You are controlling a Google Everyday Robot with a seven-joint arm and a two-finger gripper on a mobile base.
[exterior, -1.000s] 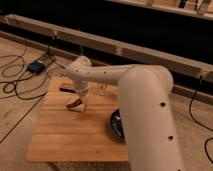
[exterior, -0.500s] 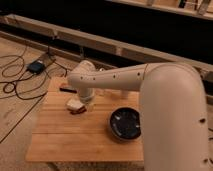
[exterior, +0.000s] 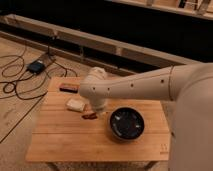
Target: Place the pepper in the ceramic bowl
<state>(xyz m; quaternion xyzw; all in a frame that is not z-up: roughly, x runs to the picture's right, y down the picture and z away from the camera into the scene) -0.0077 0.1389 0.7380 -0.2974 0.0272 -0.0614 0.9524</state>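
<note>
One hand [exterior: 96,110] holding pepper [exterior: 90,116] beside beige block [exterior: 76,104]

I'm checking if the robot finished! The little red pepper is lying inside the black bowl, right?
Not quite. The camera view shows the pepper held above the wooden table, just left of the black ceramic bowl, not inside it. The end effector is over the table, holding the pepper.

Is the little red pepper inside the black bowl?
No, the pepper is in the air, outside the ceramic bowl and to its left, held by the gripper over the table.
</note>
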